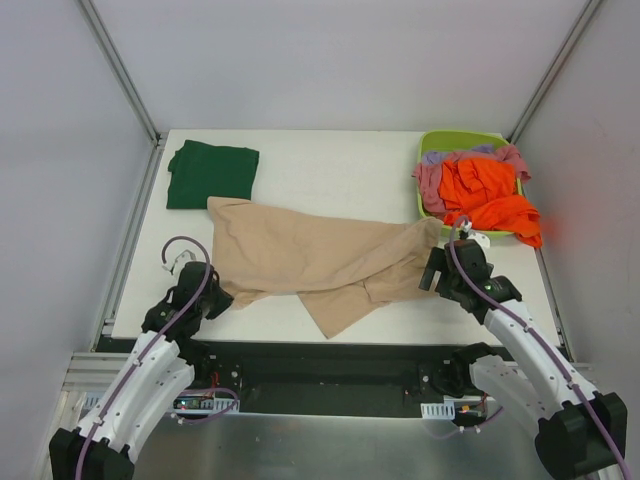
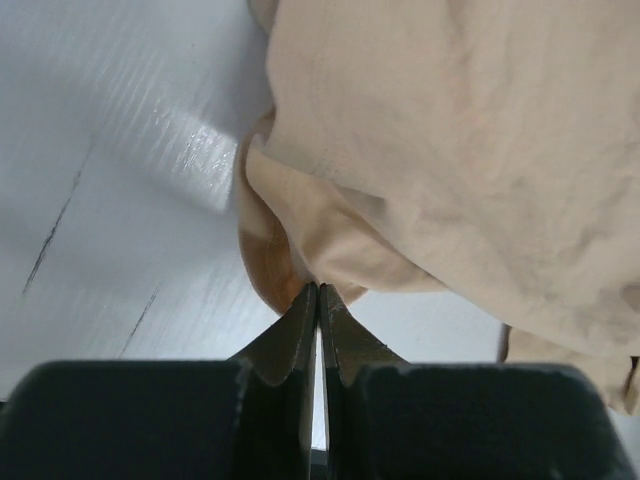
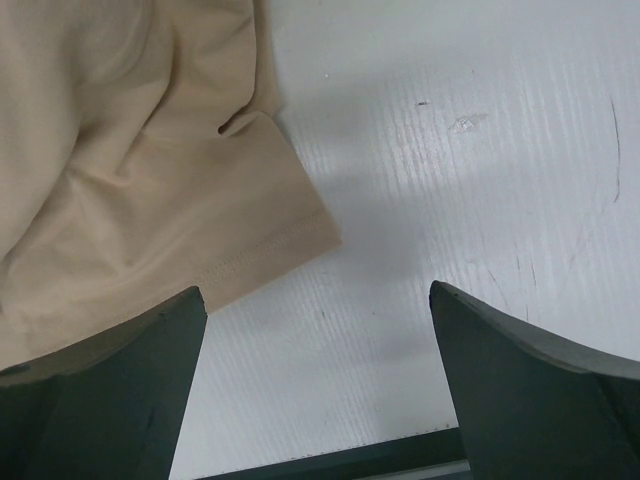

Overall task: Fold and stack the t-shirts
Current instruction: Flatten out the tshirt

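Observation:
A beige-tan t-shirt [image 1: 320,255] lies spread and crumpled across the middle of the table. My left gripper [image 1: 222,300] is shut on its near left edge [image 2: 300,250], pinching a fold of cloth. My right gripper [image 1: 432,272] is open and empty just right of the shirt's right sleeve hem [image 3: 250,240], over bare table. A dark green t-shirt [image 1: 212,174] lies folded at the back left. Orange [image 1: 485,198], pink [image 1: 430,182] and lilac [image 1: 445,157] shirts are heaped in the basket.
A lime-green plastic basket [image 1: 430,140] stands at the back right, with the orange shirt hanging over its right rim. The white table's [image 1: 330,160] near edge runs just in front of both grippers. Grey walls enclose the sides.

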{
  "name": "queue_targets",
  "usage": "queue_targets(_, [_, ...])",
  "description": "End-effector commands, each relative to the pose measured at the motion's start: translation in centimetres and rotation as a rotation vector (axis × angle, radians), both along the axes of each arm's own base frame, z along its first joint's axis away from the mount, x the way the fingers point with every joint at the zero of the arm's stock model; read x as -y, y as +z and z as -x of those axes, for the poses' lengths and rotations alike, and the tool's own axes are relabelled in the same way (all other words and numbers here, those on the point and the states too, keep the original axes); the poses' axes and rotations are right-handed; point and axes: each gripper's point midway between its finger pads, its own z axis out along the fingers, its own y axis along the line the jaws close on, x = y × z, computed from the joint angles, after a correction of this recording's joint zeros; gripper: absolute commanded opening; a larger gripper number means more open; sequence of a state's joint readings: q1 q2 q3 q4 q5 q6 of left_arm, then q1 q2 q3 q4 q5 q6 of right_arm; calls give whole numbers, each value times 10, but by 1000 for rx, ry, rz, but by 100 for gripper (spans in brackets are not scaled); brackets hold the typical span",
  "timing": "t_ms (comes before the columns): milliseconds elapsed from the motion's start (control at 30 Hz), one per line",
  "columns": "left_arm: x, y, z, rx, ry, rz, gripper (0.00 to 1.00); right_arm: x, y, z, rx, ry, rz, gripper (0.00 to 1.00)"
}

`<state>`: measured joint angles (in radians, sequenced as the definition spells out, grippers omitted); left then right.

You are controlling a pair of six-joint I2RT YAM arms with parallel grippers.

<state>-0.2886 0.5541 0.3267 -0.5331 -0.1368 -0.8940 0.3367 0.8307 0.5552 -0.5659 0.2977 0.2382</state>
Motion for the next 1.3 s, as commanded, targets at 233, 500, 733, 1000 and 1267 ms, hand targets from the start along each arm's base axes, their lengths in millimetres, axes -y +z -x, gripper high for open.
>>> queue_targets(233, [7,19,-8,119,-84,7,0,-7,-23,5,-95,-49,-90,77])
queue_targets(500, [9,18,-8,127,-107,5,0,-7,-47,-6,-189,-73,-49,66])
queue_targets(733, [7,17,-8,136,-105,-2,0,-19,-64,-19,-240,-43,-68,58])
queue_targets(1000, [7,16,-9,138,-100,-4,0,-18,-74,-14,-313,-53,-26,48])
queue_targets(1267, [7,18,-9,147,-104,-3,0,-15,-40,-27,-184,-7,20,47])
